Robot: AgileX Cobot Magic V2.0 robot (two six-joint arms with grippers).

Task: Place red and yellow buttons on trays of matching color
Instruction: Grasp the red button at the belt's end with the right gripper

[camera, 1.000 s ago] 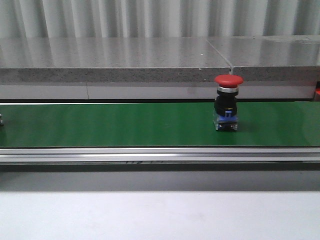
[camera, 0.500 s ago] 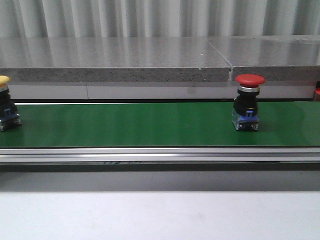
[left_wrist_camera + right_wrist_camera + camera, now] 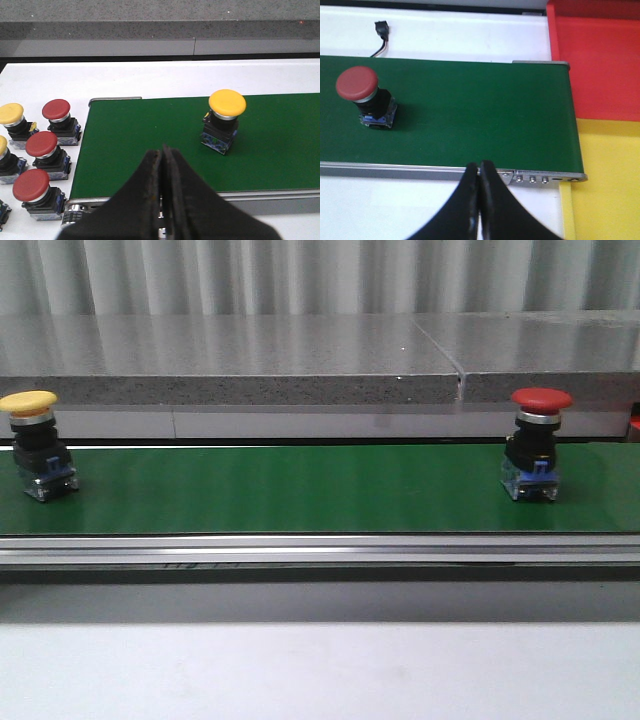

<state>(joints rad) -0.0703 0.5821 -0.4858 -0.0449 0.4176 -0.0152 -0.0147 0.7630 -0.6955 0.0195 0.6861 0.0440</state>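
Note:
A red button [image 3: 536,440] stands upright on the green conveyor belt [image 3: 300,490] toward its right end, also seen as the red button [image 3: 365,97] in the right wrist view. A yellow button [image 3: 36,445] stands on the belt's left end, shown as the yellow button [image 3: 223,120] in the left wrist view. My left gripper [image 3: 163,150] is shut and empty over the belt's near edge, short of the yellow button. My right gripper [image 3: 479,165] is shut and empty at the belt's near rail. The red tray [image 3: 600,60] and yellow tray [image 3: 612,180] lie just past the belt's end.
Several spare red buttons [image 3: 42,150] and yellow buttons [image 3: 14,120] stand on the white table beside the belt's start. A grey stone ledge [image 3: 300,370] runs behind the belt. A small black plug on a cable [image 3: 381,30] lies beyond the belt.
The red button has travelled rightward along the belt. The yellow button has come into the front view at the left and moved right with the belt.

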